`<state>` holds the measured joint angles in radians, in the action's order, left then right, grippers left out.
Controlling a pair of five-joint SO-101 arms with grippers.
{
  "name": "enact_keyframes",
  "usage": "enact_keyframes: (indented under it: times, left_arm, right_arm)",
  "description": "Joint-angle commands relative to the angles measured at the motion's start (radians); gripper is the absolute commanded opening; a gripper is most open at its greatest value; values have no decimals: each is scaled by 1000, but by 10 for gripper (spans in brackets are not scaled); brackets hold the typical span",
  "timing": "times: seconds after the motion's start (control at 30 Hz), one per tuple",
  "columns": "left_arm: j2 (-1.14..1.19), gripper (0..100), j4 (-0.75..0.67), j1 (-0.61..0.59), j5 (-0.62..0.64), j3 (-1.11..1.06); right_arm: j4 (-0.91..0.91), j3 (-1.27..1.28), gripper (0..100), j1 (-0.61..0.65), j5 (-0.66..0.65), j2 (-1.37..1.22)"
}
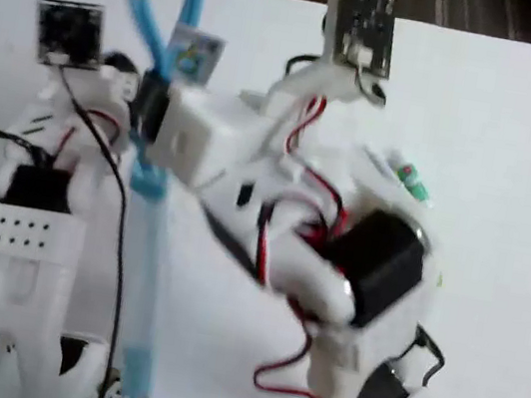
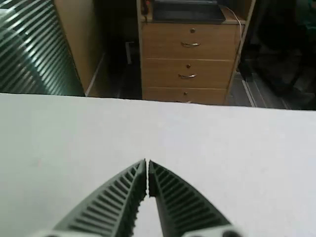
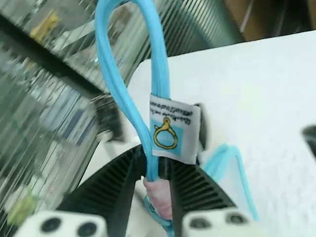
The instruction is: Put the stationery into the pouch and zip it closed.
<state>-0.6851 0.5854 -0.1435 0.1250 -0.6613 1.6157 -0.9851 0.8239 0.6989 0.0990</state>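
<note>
Blue cord point(image 3: 160, 64), clamped thinly by the right gripper point(image 3: 157, 165), could be pulled free by swinging; the left gripper point(image 2: 147, 167) is closed empty.

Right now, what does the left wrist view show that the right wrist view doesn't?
Left wrist view: the left gripper, shut and holding nothing, and a wooden drawer unit beyond the far edge. Right wrist view: the right gripper shut on a looped blue strap bearing a tag. Both: the white table.
</note>
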Motion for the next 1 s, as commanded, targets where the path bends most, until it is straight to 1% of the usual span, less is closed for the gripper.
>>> enact_keyframes:
  times: [0.0,0.07,0.2,0.3,0.47,0.57,0.63,0.7,0.8,0.97]
  left_arm:
    - [-1,39,11,-137,5,137]
    - [4,39,41,-265,9,238]
    - [-1,39,173,-334,3,430]
    - [-1,39,330,-375,3,594]
    - [1,39,730,-371,3,850]
    - [1,39,962,-311,2,910]
    - [1,39,1071,-275,2,898]
    - [-1,39,1126,-271,0,878]
    - [-2,39,1181,-315,8,875]
    - [-67,40,1200,-400,3,859]
  right_arm:
    - [-48,0,16,-59,17,-2]
    - [-47,6,16,-62,17,-4]
    - [-77,8,16,-67,17,-5]
    - [-104,12,16,-74,15,-13]
    - [-108,101,16,-76,8,-99]
    - [-117,160,16,-77,11,-165]
    - [-139,175,16,-77,11,-200]
    - [-159,173,16,-77,11,-225]
    - [-165,172,16,-76,11,-232]
    - [-163,180,16,-77,11,-231]
